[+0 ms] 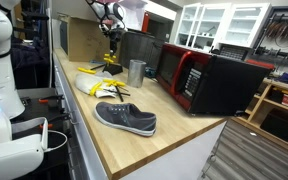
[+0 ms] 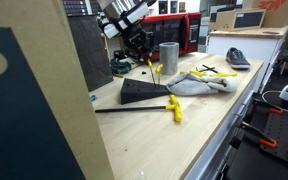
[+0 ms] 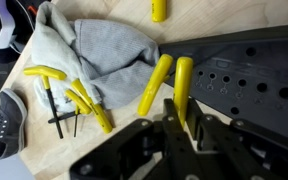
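Gripper (image 3: pixel 184 122) fingers clench a yellow-handled metal tool (image 3: pixel 183 85) over the black perforated wedge-shaped holder (image 3: pixel 244 75); the step looks like fitting it into a hole there, calling next for lowering it in and letting go.

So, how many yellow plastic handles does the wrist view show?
6 yellow plastic handles: one at the top edge, two side by side in the middle, three left, beside the crumpled grey cloth. Others may be hidden under it.
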`<state>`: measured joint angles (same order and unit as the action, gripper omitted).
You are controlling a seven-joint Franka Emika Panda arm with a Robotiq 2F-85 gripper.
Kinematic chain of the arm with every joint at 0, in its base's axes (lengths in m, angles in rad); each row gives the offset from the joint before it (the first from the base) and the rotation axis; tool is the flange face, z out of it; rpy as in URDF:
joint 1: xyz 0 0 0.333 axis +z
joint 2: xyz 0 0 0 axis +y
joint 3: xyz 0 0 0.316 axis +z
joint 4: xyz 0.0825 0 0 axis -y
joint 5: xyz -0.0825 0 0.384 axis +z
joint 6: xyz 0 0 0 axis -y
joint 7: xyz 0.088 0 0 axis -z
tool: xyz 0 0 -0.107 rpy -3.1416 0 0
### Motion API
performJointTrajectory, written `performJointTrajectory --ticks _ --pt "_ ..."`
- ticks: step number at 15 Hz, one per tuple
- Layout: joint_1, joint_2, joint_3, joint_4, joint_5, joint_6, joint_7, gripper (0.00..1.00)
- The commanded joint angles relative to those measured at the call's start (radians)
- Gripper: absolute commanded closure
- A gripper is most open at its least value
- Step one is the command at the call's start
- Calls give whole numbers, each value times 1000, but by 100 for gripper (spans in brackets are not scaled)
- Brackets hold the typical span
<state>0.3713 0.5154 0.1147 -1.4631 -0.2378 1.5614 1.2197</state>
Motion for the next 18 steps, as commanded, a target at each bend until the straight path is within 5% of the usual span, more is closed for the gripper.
performJointTrajectory --ticks 1,18 --pt "5 -7 -6 -1 -6 2 -24 96" --pt "20 -5 -4 0 -38 21 -18 96"
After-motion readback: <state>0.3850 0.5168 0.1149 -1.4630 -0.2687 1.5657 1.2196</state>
